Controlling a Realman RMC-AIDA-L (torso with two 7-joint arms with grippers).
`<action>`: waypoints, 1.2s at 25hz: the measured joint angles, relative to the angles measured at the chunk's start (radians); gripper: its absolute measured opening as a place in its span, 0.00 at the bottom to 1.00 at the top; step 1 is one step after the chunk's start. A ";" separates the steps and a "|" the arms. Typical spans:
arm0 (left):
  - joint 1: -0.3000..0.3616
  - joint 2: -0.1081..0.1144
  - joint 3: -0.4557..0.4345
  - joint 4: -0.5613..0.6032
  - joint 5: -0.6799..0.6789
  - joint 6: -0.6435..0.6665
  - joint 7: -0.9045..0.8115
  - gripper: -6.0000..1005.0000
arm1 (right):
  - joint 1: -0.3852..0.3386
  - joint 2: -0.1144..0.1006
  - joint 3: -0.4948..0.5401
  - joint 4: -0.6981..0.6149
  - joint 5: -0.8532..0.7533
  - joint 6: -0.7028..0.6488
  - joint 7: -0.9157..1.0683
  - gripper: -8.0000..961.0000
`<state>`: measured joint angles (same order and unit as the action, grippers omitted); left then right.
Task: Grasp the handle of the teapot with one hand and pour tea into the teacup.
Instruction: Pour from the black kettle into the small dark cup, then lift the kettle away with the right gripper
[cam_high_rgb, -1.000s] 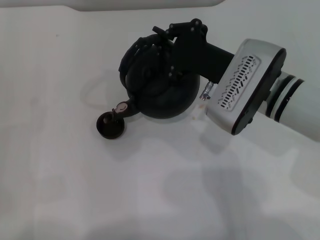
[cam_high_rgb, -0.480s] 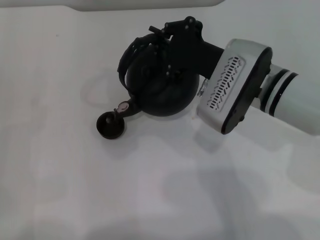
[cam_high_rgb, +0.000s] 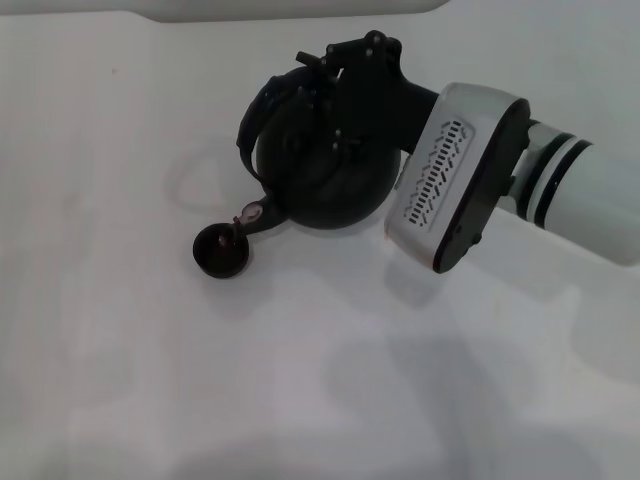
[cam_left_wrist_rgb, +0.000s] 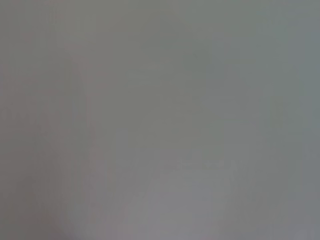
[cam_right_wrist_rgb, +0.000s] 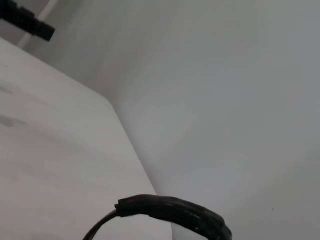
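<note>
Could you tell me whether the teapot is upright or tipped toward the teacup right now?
Tipped. The teapot, held at its handle by the right pincer, leans spout-down, its spout just above the teacup rim.

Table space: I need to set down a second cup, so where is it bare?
The table is bare left of the teacup and along the near side. It is crowded where the right gripper holds the teapot, its spout over the teacup.

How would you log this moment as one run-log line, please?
right gripper: on handle | teapot: tilted, spout by teacup | left arm: out of view
</note>
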<state>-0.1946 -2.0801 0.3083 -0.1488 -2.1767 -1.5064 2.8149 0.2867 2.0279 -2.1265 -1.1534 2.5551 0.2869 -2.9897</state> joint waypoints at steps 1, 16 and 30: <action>0.000 0.000 0.000 0.000 0.000 0.000 0.000 0.88 | 0.000 0.000 -0.001 -0.005 -0.008 -0.005 0.000 0.13; 0.000 -0.002 0.000 -0.002 0.000 0.000 0.000 0.88 | 0.001 0.000 -0.027 -0.055 -0.101 -0.089 0.000 0.12; 0.000 -0.001 -0.001 -0.002 0.000 0.000 0.000 0.88 | 0.000 0.000 -0.046 -0.089 -0.155 -0.143 0.000 0.12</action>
<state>-0.1948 -2.0806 0.3078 -0.1503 -2.1767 -1.5063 2.8148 0.2868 2.0278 -2.1724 -1.2422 2.4005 0.1435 -2.9896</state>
